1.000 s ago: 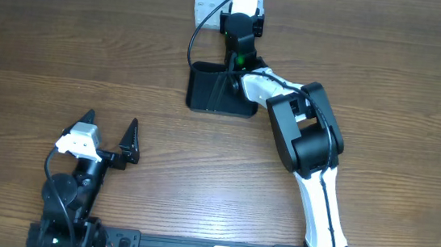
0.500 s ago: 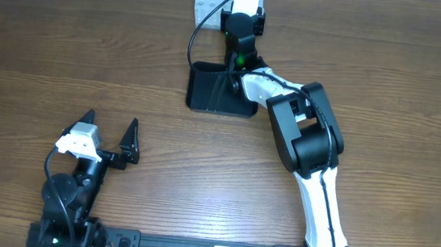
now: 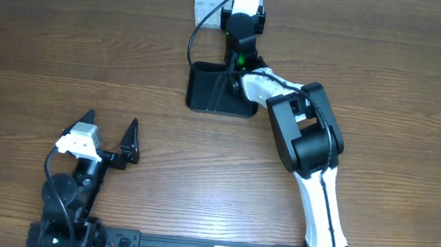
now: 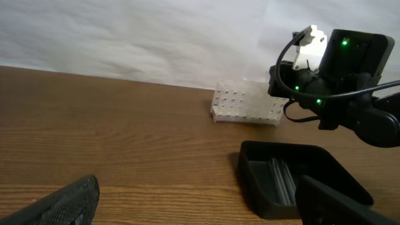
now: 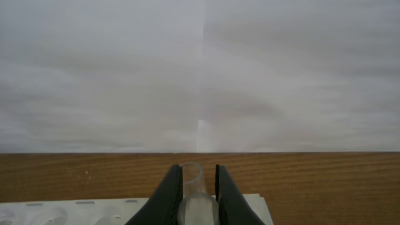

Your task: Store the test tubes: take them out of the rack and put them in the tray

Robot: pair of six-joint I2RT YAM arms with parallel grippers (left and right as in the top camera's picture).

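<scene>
L gripper (image 3: 111,121) sits on the near side of the tray (image 3: 203,97), well apart from it and off toward the left arm's base. Its jaws are spread wide w/ nothing between them. In the left wrist view only the two finger ends show, cut off at the edge.

The tray is black and stands on the wood table (image 3: 386,91). Its right-hand corner is covered by the R arm (image 3: 301,131) in the top view. From the left wrist view, clear tubes (image 4: 281,178) lie on the tray floor. They overlap, so no count is possible, and the near wall hides their ends.

The white rack (image 3: 209,7) is just beyond the tray's far side, a little apart from it. One end is hidden behind the R arm's wrist. Can't tell whether its holes hold anything.

R gripper (image 5: 197,170) is over the rack, beyond the tray. Its fingers are clamped on an upright clear test tube (image 5: 192,181), whose open rim shows between the fingertips. The tube's lower part is cut off, so can't tell if its bottom is in a rack hole or lifted free. In the top view the wrist covers the fingers and the tube.
</scene>
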